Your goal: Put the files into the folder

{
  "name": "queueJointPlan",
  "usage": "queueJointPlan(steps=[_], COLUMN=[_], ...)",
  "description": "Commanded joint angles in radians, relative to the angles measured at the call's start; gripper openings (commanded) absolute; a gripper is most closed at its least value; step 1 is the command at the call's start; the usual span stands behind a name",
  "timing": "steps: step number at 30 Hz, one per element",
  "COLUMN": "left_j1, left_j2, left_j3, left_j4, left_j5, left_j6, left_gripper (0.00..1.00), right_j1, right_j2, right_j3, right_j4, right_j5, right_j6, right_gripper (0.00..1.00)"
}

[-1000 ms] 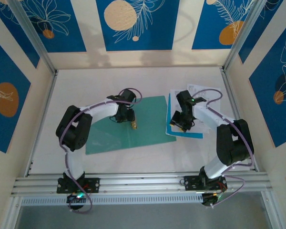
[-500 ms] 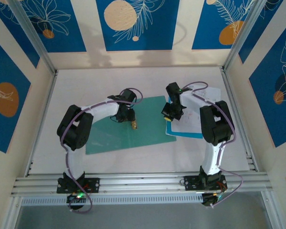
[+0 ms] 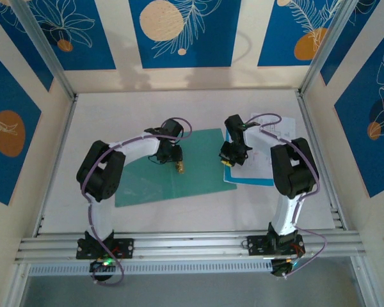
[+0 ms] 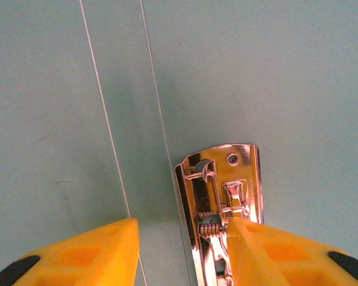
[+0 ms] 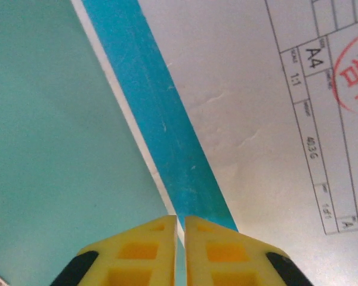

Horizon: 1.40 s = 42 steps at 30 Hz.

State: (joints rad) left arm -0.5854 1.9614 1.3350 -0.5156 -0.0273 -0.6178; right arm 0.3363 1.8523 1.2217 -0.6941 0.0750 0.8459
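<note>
Tips in full view, right pincer (image 5: 180, 229) seemingly closed

One folder (image 3: 201, 157), one clip (image 4: 224, 202), one blue sheet (image 5: 161, 113)

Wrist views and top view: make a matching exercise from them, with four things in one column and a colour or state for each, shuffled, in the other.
Things:
1. folder
2. clip
3. left end effector
4. right end effector

Colours or states:
A. shut, at the edge of the blue sheet
B. shiny metal
C. teal-green, lying flat
D. open, over the clip

Pairs: 1-C, 2-B, 3-D, 4-A
</note>
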Motion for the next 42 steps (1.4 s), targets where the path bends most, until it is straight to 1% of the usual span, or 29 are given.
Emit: queueJointPlan(steps=[1, 4, 9, 13, 18, 24, 36, 42], left_j1=[-0.004, -0.003, -0.004, -0.004, -0.006, -0.012, -0.013, -0.011], left_j2=[0.011, 0.011, 0.016, 0.020, 0.027, 0.039, 0.079, 0.078], left_j3=[-0.017, -0.017, -0.013, -0.011, -0.004, -0.001, 0.024, 0.036], left_j4=[0.008, 0.011, 0.012, 0.014, 0.024, 0.051, 0.092, 0.104], left_j5=[0.017, 0.018, 0.023, 0.030, 0.048, 0.072, 0.112, 0.110], left_j6=[0.016, 0.016, 0.018, 0.020, 0.020, 0.005, -0.003, -0.005], left_gripper=[0.42, 0.42, 0.43, 0.42, 0.42, 0.42, 0.41, 0.37], right_j1=[-0.012, -0.022, -0.029, -0.021, 0.003, 0.068, 0.239, 0.307], right_j2=[-0.058, -0.055, 0.011, 0.060, 0.117, 0.162, 0.255, 0.274], right_j3=[-0.019, -0.021, -0.001, 0.023, 0.062, 0.092, 0.206, 0.239], right_j4=[0.007, 0.008, 0.007, 0.000, -0.026, -0.047, -0.096, -0.097], right_j5=[-0.017, -0.014, -0.029, -0.037, -0.055, -0.068, -0.104, -0.127], right_j6=[0.006, 0.003, -0.007, -0.010, -0.024, -0.029, -0.030, -0.008], right_gripper=[0.17, 0.17, 0.16, 0.11, 0.08, 0.08, 0.07, 0.07])
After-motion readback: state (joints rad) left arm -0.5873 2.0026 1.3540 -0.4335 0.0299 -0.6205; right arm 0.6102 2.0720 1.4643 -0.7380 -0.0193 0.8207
